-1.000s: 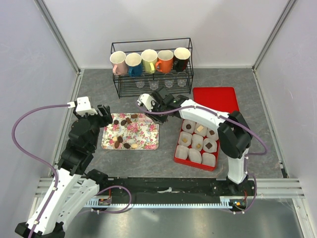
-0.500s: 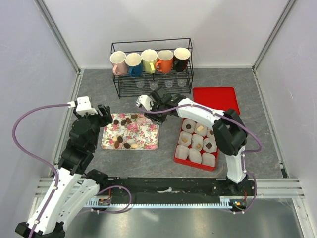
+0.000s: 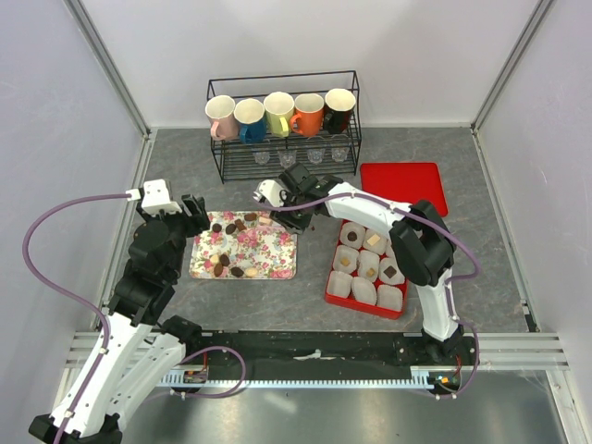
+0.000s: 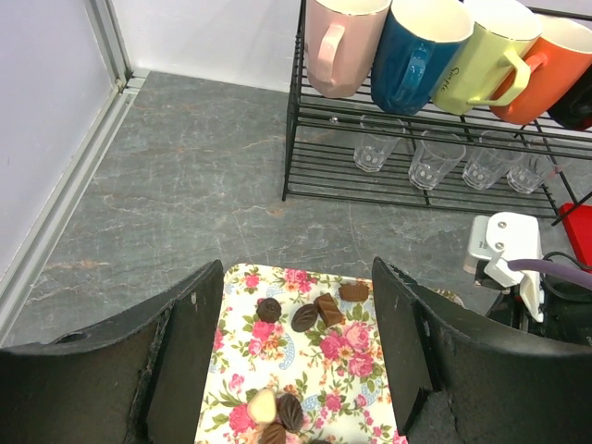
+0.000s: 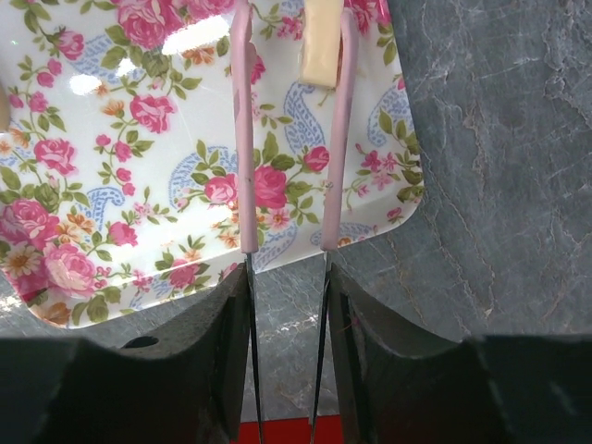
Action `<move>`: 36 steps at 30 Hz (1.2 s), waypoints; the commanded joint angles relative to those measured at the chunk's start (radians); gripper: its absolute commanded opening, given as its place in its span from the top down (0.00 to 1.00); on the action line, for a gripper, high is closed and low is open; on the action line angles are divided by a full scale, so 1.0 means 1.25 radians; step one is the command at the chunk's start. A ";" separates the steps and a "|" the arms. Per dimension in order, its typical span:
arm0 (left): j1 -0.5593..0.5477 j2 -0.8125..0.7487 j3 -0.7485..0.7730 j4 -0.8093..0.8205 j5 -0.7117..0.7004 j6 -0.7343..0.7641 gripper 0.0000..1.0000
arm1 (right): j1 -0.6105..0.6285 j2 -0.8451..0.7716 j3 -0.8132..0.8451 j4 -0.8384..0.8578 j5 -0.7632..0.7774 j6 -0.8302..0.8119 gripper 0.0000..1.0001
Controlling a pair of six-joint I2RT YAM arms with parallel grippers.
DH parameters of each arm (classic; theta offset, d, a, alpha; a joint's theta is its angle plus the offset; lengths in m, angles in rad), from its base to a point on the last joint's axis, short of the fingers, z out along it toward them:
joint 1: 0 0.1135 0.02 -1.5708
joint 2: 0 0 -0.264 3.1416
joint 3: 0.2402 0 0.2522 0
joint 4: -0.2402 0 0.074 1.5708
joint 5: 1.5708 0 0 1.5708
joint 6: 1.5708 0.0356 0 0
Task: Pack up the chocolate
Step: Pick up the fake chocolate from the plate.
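The chocolate [image 3: 231, 225] lies as several dark and tan pieces on the floral tray [image 3: 273, 252], with a few more in the red box [image 3: 334, 285]. My right gripper [image 3: 298, 203] is shut on pink-tipped metal tongs [image 5: 243, 139], which reach over the tray's far right corner [image 5: 139, 185]. A cream piece [image 5: 319, 51] sits between the tong tips; I cannot tell whether it is pinched. My left gripper [image 3: 197, 215] is open and empty above the tray's left end [image 4: 351, 388], where dark pieces [image 4: 305, 317] and a cream one [image 4: 262, 404] lie between its fingers.
A wire rack [image 3: 282, 120] with several mugs and small glasses stands at the back. The red lid [image 3: 403, 185] lies behind the box. White paper cups [image 3: 364, 291] fill the box. The right wrist's white camera [image 4: 504, 254] is close to the tray's far right corner.
The right arm has shifted slightly left, lowering the tongs toward the tray's far right corner. The left arm has not moved.
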 commanded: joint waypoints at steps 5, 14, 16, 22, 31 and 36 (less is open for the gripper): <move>0.006 0.001 0.001 0.015 0.003 -0.016 0.28 | -0.003 -0.018 0.029 0.000 0.016 0.000 0.62; 0.006 -0.005 0.001 0.016 0.007 -0.018 0.28 | -0.003 -0.050 0.002 -0.003 0.010 0.023 0.80; 0.006 -0.005 0.001 0.016 0.008 -0.018 0.28 | -0.001 -0.071 -0.008 -0.003 0.001 0.037 0.83; 0.006 -0.014 0.001 0.015 0.008 -0.020 0.28 | -0.001 -0.133 -0.048 0.011 -0.030 0.080 0.90; 0.005 -0.016 -0.001 0.016 0.007 -0.022 0.28 | 0.000 -0.256 -0.146 0.023 -0.035 0.173 0.95; 0.005 -0.015 -0.001 0.016 0.006 -0.022 0.28 | -0.001 -0.363 -0.224 0.000 -0.032 0.231 0.96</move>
